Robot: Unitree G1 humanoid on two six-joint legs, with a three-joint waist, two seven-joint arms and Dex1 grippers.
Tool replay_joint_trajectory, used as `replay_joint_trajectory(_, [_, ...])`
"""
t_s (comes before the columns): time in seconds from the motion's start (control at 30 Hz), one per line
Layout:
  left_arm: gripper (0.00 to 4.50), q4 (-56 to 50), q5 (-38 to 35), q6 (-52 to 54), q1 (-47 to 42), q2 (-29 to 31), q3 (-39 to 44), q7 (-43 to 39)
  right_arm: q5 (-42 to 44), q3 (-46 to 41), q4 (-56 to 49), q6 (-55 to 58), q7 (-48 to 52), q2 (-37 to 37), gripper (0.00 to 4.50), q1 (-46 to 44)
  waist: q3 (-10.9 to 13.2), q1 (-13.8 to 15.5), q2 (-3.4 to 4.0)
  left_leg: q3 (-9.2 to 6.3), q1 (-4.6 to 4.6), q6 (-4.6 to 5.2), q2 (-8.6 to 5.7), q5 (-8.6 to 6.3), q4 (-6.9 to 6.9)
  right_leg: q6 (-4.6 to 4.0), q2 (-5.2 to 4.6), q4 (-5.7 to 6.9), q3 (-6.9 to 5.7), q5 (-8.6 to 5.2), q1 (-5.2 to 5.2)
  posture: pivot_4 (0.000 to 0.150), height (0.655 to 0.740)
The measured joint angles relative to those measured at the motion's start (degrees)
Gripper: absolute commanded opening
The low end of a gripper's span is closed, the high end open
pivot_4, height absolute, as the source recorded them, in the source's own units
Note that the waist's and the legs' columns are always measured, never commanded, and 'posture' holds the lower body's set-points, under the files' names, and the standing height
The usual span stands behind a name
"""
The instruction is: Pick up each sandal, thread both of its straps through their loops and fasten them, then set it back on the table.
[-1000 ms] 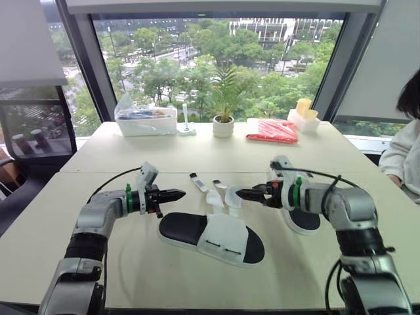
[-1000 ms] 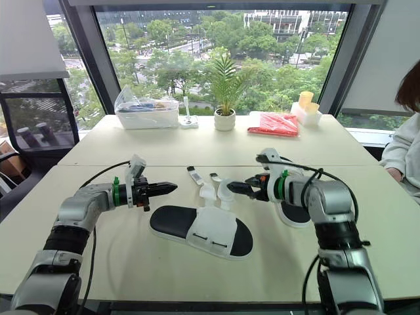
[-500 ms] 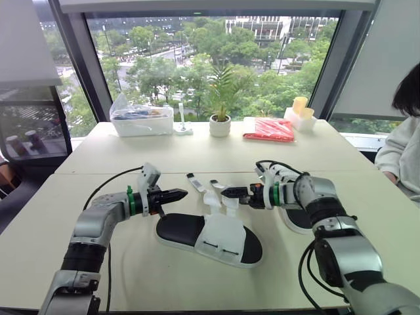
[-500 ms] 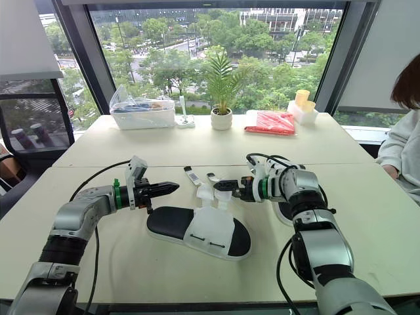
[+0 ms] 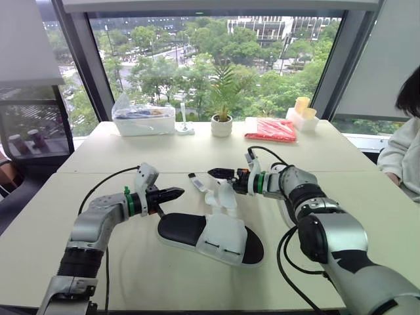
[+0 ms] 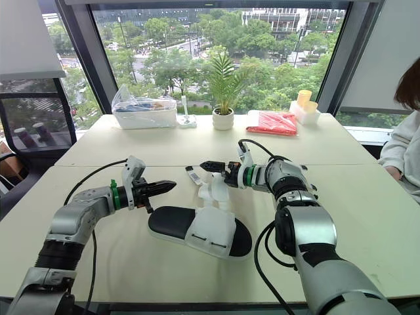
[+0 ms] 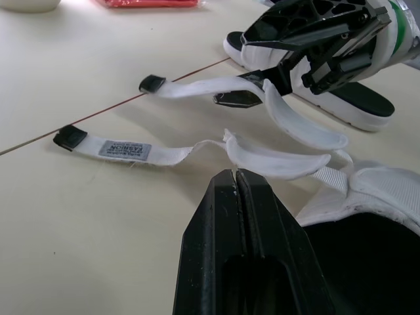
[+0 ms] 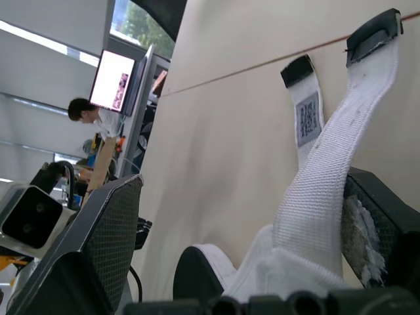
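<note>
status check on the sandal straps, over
Left claw shut, empty, beside the sandal. Right claw open around one strap. Other strap lying loose. Nothing in the way.

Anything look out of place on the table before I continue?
Only the near sandal: both straps lie loose and splayed across the table, unthreaded; one passes between the open fingers of the right gripper. Nothing looks spilled or damaged.

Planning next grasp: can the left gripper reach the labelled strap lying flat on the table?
Probably yes. The left gripper points at the labelled strap, only bare table between. The right gripper straddles the other strap, beyond it, so it should not block. Left fingers are shut; they must open first.
</note>
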Motion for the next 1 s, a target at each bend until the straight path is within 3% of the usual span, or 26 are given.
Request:
replay_joint_trajectory(0.13, [0.02,-0.3,-0.2,-0.1,0.1,0.0,0.0,0.7,-1.1,-0.3,0.4,-0.8,0.5,0.1,4.5,-0.7,0.0,0.0,0.0,0.0,0.0,0.0,0.0,0.0,-0.01,0.0,0.01,0.0,0.0,0.0,0.0,0.15,0.7374])
replay_joint_trajectory(0.2, [0.0,-0.3,-0.2,-0.3,0.1,0.0,0.0,1.0,-1.5,-0.4,0.4,-1.3,0.9,0.1,3.94,-1.0,0.0,0.0,0.01,0.0,0.0,0.0,0.0,0.0,-0.01,0.0,0.0,0.0,0.0,0.0,0.0,0.15,0.7374])
replay_joint_trajectory(0.3, [0.0,-0.3,-0.2,-0.6,0.1,0.1,0.0,1.2,-2.1,-0.4,0.4,-1.9,2.0,0.1,2.69,-1.3,0.0,0.0,0.0,0.0,0.0,0.0,0.0,0.0,-0.01,0.0,0.01,0.0,0.0,0.0,0.0,0.15,0.7374])
replay_joint_trajectory(0.47, [0.0,-0.3,-0.2,-1.7,0.1,0.1,-0.1,1.4,-3.0,-0.2,-0.2,-1.0,5.2,-0.3,0.03,-1.5,0.0,0.0,0.01,0.0,0.0,0.0,0.0,0.0,-0.01,0.0,0.0,0.0,0.0,0.0,0.0,0.15,0.7374])
replay_joint_trajectory(0.63, [0.0,0.3,-0.2,-2.7,0.0,-0.1,-0.6,1.3,-3.6,3.2,-9.8,3.1,10.6,-1.1,0.03,0.7,0.0,0.1,0.01,-0.01,-0.03,0.0,0.0,0.0,-0.02,0.0,-0.03,0.0,0.0,0.0,-0.04,0.15,0.7374])
replay_joint_trajectory(0.8, [0.0,1.6,1.9,-6.4,-0.1,-0.3,-4.0,-0.4,-2.5,10.7,-47.9,5.1,12.2,-3.3,0.03,19.7,0.0,0.4,0.04,-0.09,-0.12,-0.01,-0.1,-0.01,-0.05,0.01,-0.09,0.02,-0.09,0.0,-0.13,0.15,0.7374])
replay_joint_trajectory(0.9, [0.0,3.2,5.6,-11.4,-0.1,-0.7,-8.8,-2.6,-3.9,14.8,-68.2,-2.2,9.6,-3.9,0.03,32.7,0.0,0.4,0.04,-0.03,-0.15,-0.01,-0.11,-0.01,-0.07,0.01,-0.09,0.0,-0.09,0.0,-0.19,0.15,0.7374])
replay_joint_trajectory(1.0, [0.0,6.5,8.8,-16.8,-0.8,-2.5,-13.0,-4.9,-8.3,16.9,-77.7,-15.2,5.5,-3.5,0.03,39.7,0.0,0.4,0.04,0.15,-0.11,-0.03,-0.1,0.02,-0.01,0.01,-0.08,-0.01,-0.06,0.0,-0.18,0.15,0.7374])
